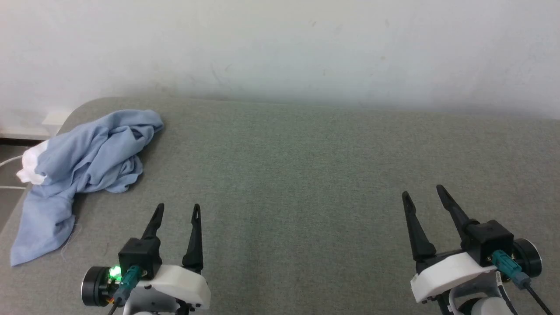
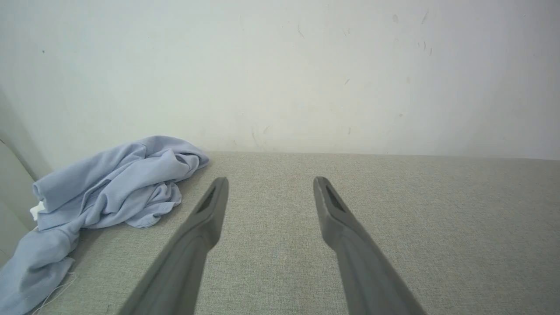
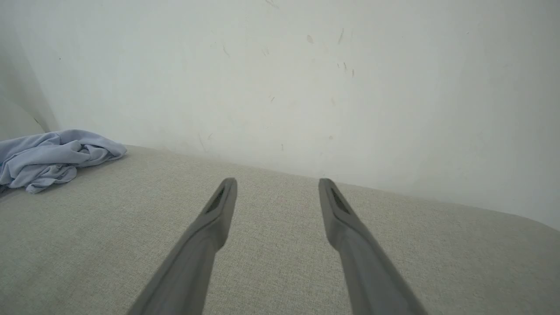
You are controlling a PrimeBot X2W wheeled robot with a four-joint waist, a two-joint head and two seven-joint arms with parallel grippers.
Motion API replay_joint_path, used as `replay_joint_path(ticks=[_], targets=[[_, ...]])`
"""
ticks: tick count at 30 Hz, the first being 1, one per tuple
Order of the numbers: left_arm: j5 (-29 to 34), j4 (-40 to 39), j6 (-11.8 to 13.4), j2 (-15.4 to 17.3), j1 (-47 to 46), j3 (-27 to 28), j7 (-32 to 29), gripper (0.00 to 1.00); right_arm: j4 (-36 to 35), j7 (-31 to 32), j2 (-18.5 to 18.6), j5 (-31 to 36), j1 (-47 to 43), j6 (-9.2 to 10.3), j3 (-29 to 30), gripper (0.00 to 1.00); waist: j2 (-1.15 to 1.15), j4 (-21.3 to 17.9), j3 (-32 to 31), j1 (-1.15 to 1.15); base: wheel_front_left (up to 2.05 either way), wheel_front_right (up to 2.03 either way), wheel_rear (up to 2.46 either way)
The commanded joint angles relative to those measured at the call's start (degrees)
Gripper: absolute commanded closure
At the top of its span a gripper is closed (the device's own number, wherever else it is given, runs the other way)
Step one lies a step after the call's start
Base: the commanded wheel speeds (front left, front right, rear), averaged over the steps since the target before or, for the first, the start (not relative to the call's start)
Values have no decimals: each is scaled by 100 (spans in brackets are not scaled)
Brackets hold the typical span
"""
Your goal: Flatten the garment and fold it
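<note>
One crumpled light blue knit garment (image 1: pixel 87 153), white collar (image 1: pixel 29 168) at its 9 o'clock edge, lies at 10 o'clock on the grey fabric desk (image 1: pixel 306 175). Left pincer (image 1: pixel 178 205) and right pincer (image 1: pixel 421 190): spread wide, empty.

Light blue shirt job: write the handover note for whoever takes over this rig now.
Crumpled light blue knit shirt, white trim: bunched at the far left corner of the grey fabric surface, one end trailing along the left edge.
Left gripper: open, empty, near the shirt, not touching.
Right gripper: open, empty, far right.
Done: nothing yet.
Left: grasp, spread flat, fold.
</note>
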State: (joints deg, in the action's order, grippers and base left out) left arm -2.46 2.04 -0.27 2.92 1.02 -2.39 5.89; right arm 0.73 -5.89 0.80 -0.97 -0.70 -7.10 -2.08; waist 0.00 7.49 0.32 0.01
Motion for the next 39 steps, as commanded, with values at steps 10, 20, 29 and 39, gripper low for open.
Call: replay_joint_path(ticks=[10, 20, 29, 39], targets=[[-40, 49, 13, -2, 34, -35, 157, 0, -6, -162, 3, -6, -13, -18, -37, 0, 0, 434, -30, 0, 0, 0, 0], [-70, 56, 18, -2, 46, -74, 270, 0, 53, -274, 3, 6, -15, -21, -65, 0, 0, 837, -34, 0, 0, 0, 0], [-111, 41, 55, -3, 54, -115, 371, 0, 105, -374, 4, 90, 19, -24, -145, 0, 0, 1177, -8, -1, 0, 0, 0], [-144, 57, 79, -3, 64, -152, 483, 0, 173, -485, 4, 106, 26, -27, -236, 0, 0, 1490, -16, -1, 0, 0, 0]])
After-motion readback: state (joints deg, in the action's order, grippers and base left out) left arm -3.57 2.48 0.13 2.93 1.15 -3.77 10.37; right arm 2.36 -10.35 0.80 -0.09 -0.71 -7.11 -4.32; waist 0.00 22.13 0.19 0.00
